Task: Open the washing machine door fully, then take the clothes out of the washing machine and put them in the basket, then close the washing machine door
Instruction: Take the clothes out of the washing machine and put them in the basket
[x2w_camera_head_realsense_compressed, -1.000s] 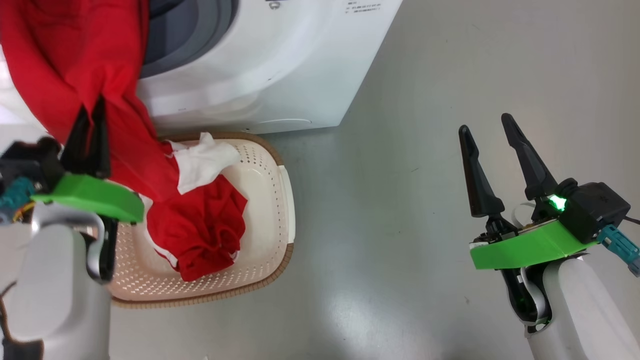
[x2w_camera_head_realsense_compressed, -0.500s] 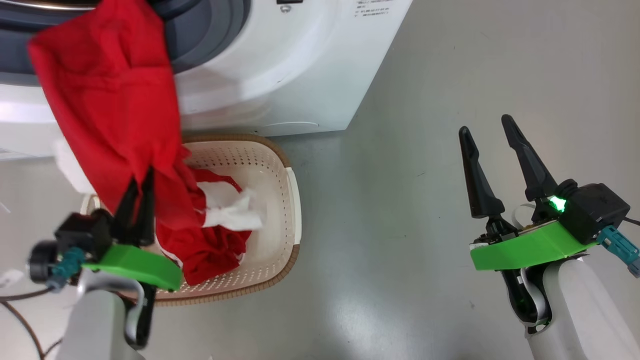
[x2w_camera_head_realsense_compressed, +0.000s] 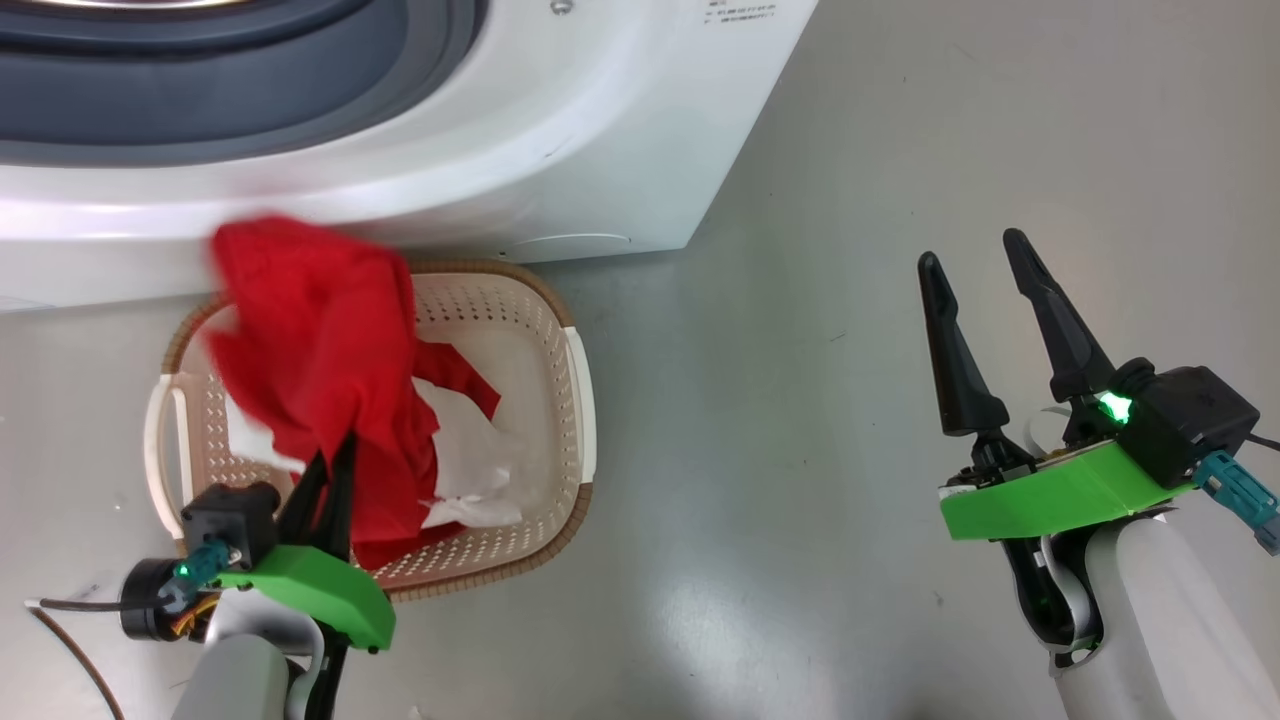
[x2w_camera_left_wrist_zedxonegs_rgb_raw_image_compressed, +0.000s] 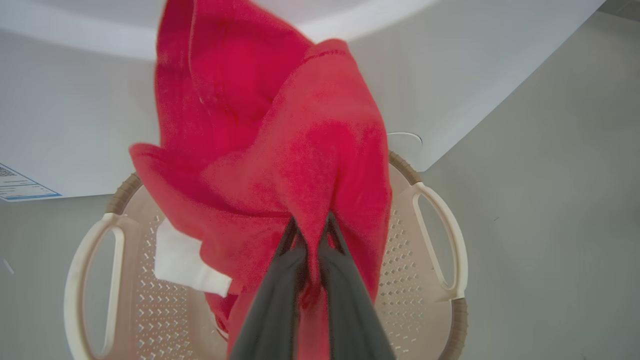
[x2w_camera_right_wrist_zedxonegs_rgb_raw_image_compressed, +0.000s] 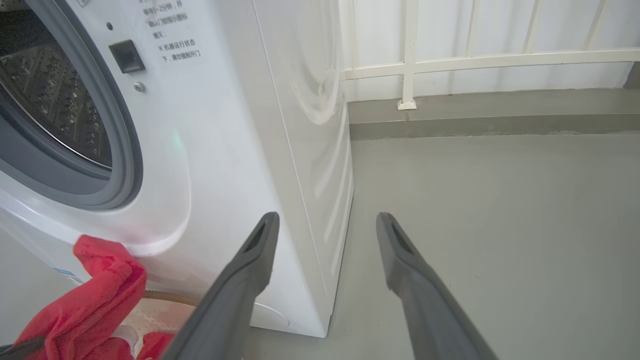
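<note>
In the head view, my left pincer is over the near edge of the basket and is closed tight on the red clothes. The bunch rises from my fingers and spreads, a little blurred, toward the far rim of the basket, just beside the washing machine. More red and white cloth lies inside the basket. I think the danger is here: if I let go now, the upper fold could fall over the far or left rim and land on the floor and not inside. My forearm comes up from below the basket, with the fingers pointing across it. My right pincer hangs well apart from the basket, on its right side, with the jaws wide and nothing between them.

In the left wrist view, the two fingers are pressed together with red fabric pinched between them, above the middle of the basket. The cloth covers most of what is ahead of me. I judge it could cling to the fingers when they open, or pull at this light basket.

In the right wrist view, the open right fingers point past the corner of the machine, beyond the basket. The drum looks empty in the part that I can see. The door I cannot see.
</note>
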